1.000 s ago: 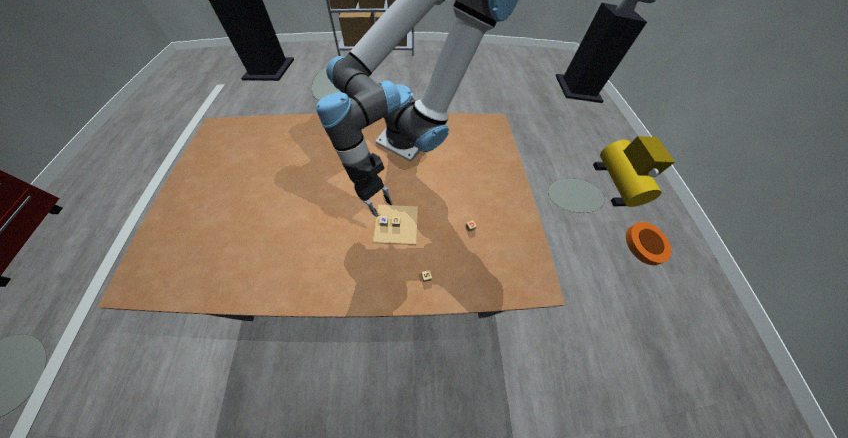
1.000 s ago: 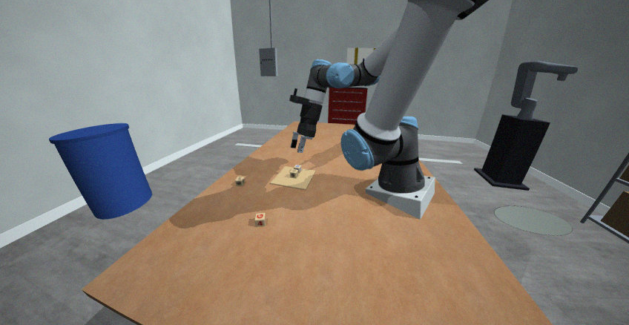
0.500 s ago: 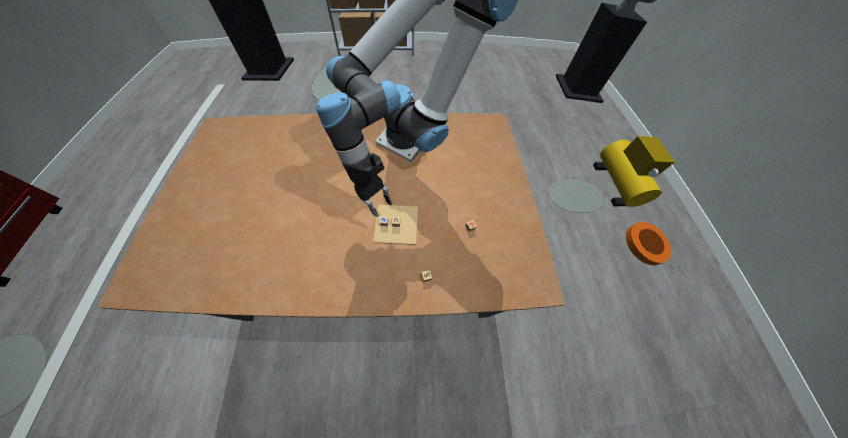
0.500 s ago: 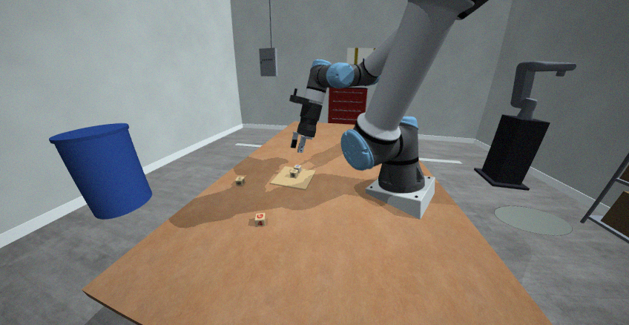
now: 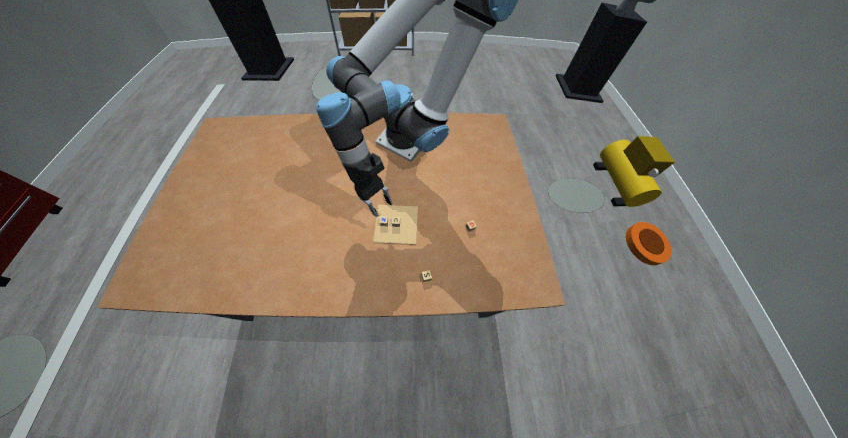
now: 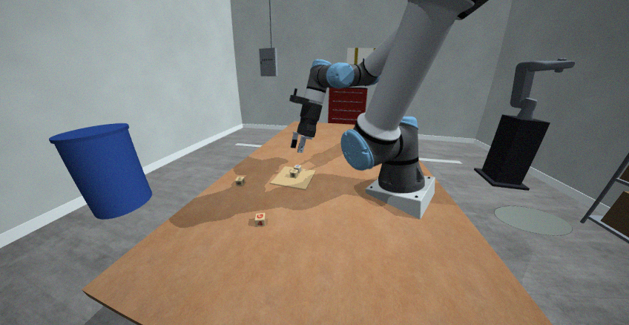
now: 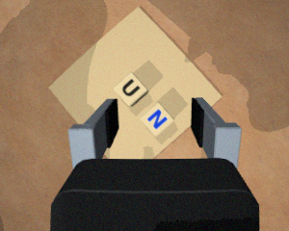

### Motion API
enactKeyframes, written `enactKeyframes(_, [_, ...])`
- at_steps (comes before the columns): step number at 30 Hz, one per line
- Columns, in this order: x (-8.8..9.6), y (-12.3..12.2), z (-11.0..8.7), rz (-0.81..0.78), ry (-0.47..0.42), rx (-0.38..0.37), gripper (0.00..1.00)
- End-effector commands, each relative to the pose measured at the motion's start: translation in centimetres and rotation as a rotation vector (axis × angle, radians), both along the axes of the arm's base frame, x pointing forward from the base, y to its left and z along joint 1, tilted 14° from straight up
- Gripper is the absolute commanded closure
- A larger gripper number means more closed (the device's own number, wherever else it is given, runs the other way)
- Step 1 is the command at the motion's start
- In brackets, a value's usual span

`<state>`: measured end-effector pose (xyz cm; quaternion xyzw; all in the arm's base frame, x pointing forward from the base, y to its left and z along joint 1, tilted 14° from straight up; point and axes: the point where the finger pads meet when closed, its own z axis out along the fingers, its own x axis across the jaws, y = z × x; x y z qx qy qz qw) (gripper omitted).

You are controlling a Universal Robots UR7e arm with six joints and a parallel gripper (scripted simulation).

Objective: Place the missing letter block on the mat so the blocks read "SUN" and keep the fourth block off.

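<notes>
The pale mat (image 5: 406,236) (image 6: 282,181) (image 7: 140,29) lies flat on the table. On it the block with a black U (image 5: 395,221) (image 6: 293,173) (image 7: 130,89) and the block with a blue N (image 5: 383,220) (image 6: 297,168) (image 7: 157,119) lie flat side by side, letters on top. A block with a dark S (image 5: 426,275) (image 6: 239,181) on top lies on the table off the mat. A block with a red letter (image 5: 470,225) (image 6: 259,219) on top and a red 4 on a side also lies off the mat. My gripper (image 5: 381,205) (image 6: 297,148) (image 7: 154,113) is open and empty, above the mat's edge near the N block.
The wooden table (image 5: 238,255) (image 6: 353,255) carries the arm's white base plate (image 5: 392,149) (image 6: 397,198) behind the mat. The S block is nearer the table's front edge; the red-lettered block is to the mat's right in the top view. A blue bin (image 6: 103,171) stands off the table.
</notes>
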<state>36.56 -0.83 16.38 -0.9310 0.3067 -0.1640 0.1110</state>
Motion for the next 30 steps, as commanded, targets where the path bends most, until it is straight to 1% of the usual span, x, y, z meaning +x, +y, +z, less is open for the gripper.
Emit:
enactKeyframes(1, [0.0, 0.0, 0.1, 0.001, -0.001, -0.001, 0.0])
enactKeyframes(9, [0.5, 0.2, 0.5, 0.038, 0.01, -0.018, 0.0])
enactKeyframes(13, [1.2, 0.6, 1.2, 0.096, 0.028, -0.045, 0.0])
enactKeyframes(17, [2.4, 1.3, 2.1, 0.182, 0.053, -0.086, 0.0])
enactKeyframes(19, [2.4, 1.3, 2.1, 0.182, 0.053, -0.086, 0.0])
enactKeyframes(22, [3.6, 2.0, 2.7, 0.258, 0.072, -0.123, 0.0])
enactKeyframes(30, [6.0, 3.6, 3.7, 0.39, 0.102, -0.192, 0.0])
